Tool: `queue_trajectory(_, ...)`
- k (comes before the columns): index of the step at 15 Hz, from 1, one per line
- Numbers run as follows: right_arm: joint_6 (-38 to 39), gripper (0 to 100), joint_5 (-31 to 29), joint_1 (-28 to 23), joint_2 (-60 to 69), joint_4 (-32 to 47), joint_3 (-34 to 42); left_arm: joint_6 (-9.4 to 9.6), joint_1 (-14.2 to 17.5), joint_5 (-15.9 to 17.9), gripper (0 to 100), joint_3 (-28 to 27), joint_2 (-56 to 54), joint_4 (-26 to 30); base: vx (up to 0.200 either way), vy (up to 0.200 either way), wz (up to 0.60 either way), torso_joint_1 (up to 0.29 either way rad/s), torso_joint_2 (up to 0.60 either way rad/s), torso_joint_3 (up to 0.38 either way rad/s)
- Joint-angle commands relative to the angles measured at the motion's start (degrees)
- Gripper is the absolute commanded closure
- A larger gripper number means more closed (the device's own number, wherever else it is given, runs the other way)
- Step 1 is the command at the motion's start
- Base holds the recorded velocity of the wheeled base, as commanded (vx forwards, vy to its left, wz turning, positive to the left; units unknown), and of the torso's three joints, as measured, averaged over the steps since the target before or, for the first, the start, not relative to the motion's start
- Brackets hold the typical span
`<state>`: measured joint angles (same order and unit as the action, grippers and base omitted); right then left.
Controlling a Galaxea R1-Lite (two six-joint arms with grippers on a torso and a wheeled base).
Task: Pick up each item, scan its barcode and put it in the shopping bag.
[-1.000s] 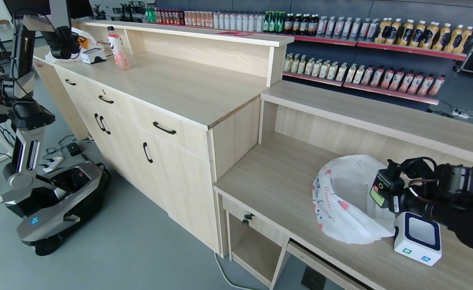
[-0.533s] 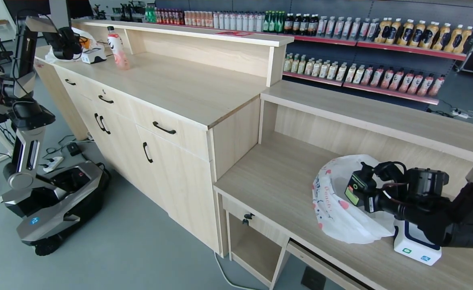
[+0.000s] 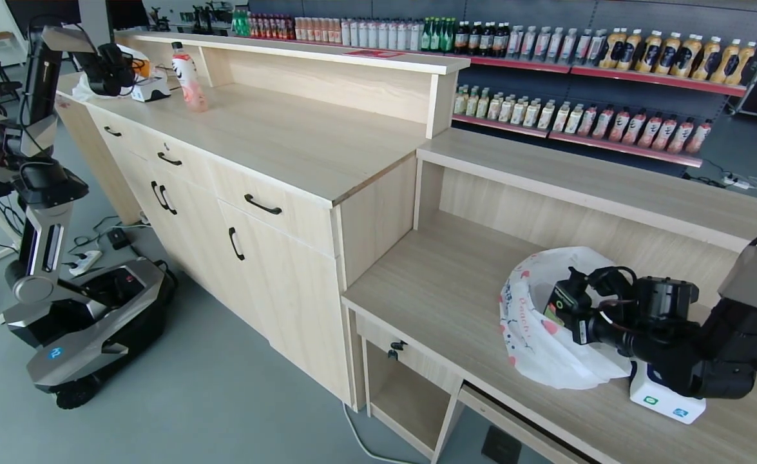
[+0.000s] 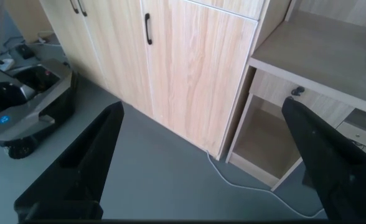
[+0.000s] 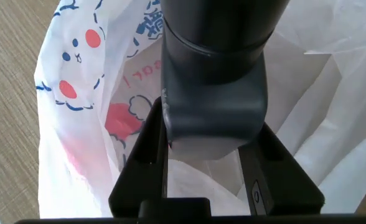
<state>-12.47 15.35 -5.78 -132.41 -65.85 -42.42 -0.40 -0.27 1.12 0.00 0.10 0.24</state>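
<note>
One dark cylindrical item (image 5: 214, 62) sits clamped in your right pincer (image 5: 211, 118), just above the shopping bag (image 3: 539, 348) on the desk (image 3: 442, 290). Your left pincer (image 4: 201, 162) gapes wide and empty, well apart from that bag.

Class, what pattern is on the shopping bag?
The bag: white, red and blue cartoon prints; right wrist view.

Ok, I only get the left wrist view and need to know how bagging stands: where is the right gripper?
Observer: The right gripper is over the open mouth of the bag.
Operator: Is it holding anything?
Observer: Yes, it is shut on a dark item.
Operator: And the scanner?
Observer: The scanner stands on the counter, beside the bag.
</note>
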Motion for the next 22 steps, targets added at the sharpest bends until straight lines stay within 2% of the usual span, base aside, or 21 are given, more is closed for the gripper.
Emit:
queue_trajectory(1, -0.1, 100, 0.2, 0.0, -1.1, -0.2, 1.1, -0.04, 0.0, 0.0, 0, 0.0, 0.0, 0.0, 0.0, 0.0, 0.0, 0.0, 0.0, 0.0)
queue_trajectory(4, -0.3, 100, 4.0, 0.1, -2.8, -2.3, 0.2, -0.04, 0.0, 0.0, 0, 0.0, 0.0, 0.0, 0.0, 0.0, 0.0, 0.0, 0.0, 0.0)
queue_trajectory(15, -0.4, 100, 4.2, 1.1, -6.3, -2.4, -2.4, -0.04, 0.0, 0.0, 0, 0.0, 0.0, 0.0, 0.0, 0.0, 0.0, 0.0, 0.0, 0.0)
queue_trajectory(16, -0.4, 0, 4.2, 1.0, -6.2, -2.4, -2.4, -0.04, 0.0, 0.0, 0, 0.0, 0.0, 0.0, 0.0, 0.0, 0.0, 0.0, 0.0, 0.0)
queue_trajectory(22, -0.4, 0, 4.1, 0.8, -1.5, -1.8, -2.0, -0.04, 0.0, 0.0, 0, 0.0, 0.0, 0.0, 0.0, 0.0, 0.0, 0.0, 0.0, 0.0)
